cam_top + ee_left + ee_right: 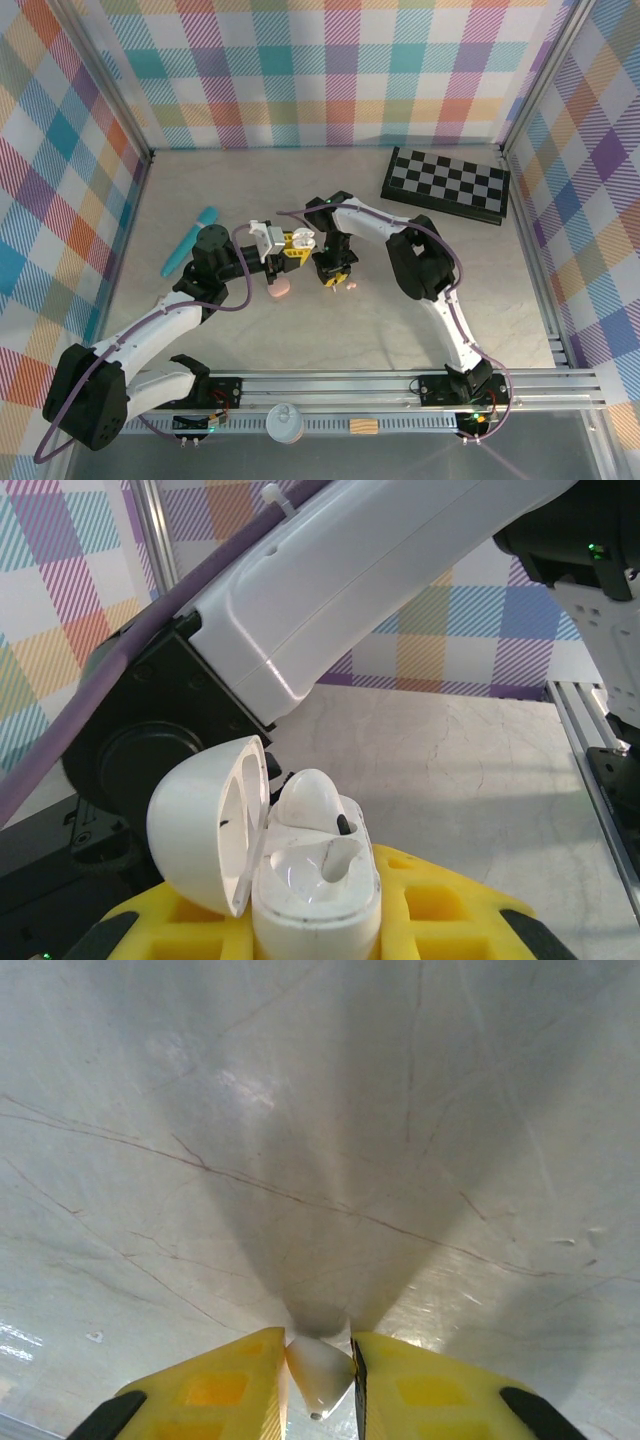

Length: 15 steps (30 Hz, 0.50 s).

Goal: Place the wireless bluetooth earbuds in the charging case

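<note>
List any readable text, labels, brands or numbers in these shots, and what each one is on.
No text is readable in any view.
There is no lettering on the open white plastic charging case, the white earbud, the black-and-grey chequered board, the teal tube or the plaid walls.
The round whitish object and the tan block on the front rail are too small to tell.
</note>
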Tool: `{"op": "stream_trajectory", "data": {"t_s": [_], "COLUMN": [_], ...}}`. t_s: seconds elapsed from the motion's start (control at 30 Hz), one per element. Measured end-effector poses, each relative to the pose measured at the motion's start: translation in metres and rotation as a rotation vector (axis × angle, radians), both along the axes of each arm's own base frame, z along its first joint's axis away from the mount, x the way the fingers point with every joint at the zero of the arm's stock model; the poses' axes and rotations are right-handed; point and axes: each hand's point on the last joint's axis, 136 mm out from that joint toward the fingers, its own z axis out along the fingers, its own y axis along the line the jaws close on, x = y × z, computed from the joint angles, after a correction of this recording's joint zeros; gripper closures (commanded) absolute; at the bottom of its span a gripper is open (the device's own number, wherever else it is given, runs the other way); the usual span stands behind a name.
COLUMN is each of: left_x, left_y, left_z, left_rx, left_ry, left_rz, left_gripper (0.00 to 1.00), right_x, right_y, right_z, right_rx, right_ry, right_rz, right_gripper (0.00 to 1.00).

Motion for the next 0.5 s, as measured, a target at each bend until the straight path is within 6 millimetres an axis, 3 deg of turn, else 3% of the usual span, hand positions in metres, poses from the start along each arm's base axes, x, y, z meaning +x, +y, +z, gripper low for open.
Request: {"op": "stream_trajectory", "data": {"t_s": [0.2, 0.5], "left_x": [0.007, 0.009], "left_y": [0.003, 0.006], "left_z": [0.001, -0.011], "left_rx": [-0.004, -0.016], "left_ry": [-0.005, 0.039], "left_rz": [0.044, 0.080], "left_gripper": [0.86, 0.87], "right_x": [0.003, 0.026], "right_y": [-0.006, -0.017], "right_z": [0.012, 0.074], "right_rx": [0.040, 0.158], "right_ry": [-0.053, -0.231], "right_rz": [-0.036, -0.097], "right_gripper": [0.80, 0.80]}}
